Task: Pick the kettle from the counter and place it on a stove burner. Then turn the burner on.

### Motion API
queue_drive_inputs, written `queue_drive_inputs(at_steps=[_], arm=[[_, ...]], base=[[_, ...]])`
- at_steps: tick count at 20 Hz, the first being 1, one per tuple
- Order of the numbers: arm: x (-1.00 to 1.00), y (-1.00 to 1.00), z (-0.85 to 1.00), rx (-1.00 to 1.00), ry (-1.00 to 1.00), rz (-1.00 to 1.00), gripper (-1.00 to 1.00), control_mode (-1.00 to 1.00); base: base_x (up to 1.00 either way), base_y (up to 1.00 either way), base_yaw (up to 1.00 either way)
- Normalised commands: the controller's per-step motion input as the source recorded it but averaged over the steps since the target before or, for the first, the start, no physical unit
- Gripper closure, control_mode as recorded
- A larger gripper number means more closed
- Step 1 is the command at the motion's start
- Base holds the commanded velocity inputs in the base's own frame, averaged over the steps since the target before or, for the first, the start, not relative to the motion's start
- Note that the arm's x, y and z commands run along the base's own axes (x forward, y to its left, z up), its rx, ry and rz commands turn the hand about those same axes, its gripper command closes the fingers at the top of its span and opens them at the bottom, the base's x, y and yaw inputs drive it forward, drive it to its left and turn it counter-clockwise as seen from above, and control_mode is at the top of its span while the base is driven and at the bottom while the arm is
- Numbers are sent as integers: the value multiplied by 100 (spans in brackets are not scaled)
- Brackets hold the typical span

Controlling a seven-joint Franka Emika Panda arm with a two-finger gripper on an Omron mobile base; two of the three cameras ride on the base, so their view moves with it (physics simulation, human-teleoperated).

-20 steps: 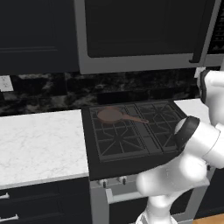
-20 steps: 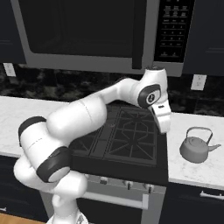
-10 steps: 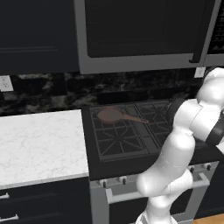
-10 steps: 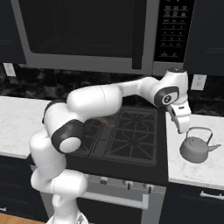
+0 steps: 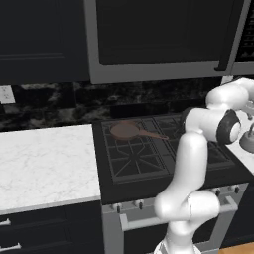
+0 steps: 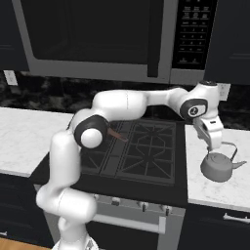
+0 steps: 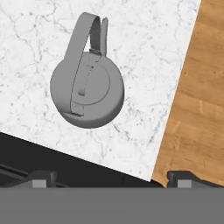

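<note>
The silver-grey kettle (image 6: 218, 167) stands upright on the white marble counter (image 6: 222, 195) just right of the black stove. From above, the hand view has the kettle (image 7: 87, 89) with its loop handle arched over the lid and the counter (image 7: 144, 52) under it. My gripper (image 6: 210, 140) hangs open just above the kettle's left side, apart from it, with nothing between the fingertips (image 7: 41, 177). The nearest stove burner (image 6: 149, 146) lies left of the kettle. At the right edge of the left base view the kettle (image 5: 247, 141) peeks out behind my arm.
A copper-brown long-handled pan (image 5: 126, 130) lies on a back-left burner grate. Stove knobs (image 6: 142, 206) line the front panel. A microwave (image 6: 97, 39) hangs above the stove. More marble counter (image 5: 44, 163) stretches left of the stove. Wooden floor (image 7: 197, 109) lies past the counter edge.
My arm has swung right, from over the stove's right side to just above the kettle. The gripper has stayed open, and the kettle and pan have not moved.
</note>
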Motion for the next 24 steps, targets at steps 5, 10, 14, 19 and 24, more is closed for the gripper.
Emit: queue_drive_inputs(at_steps=[5,10,14,19,24], arm=[[34,-25,-31,0,4,9,-100,-100],[44,-7,-18,0,1,0,-100,-100],[43,0,-18,0,0,-7,-100,-100],[3,-4,-31,0,0,-14,-100,-100],[-21,-17,-7,0,0,-13,-100,-100]], base=[[0,0,0],[0,0,0],[0,0,0],[0,0,0],[0,0,0]])
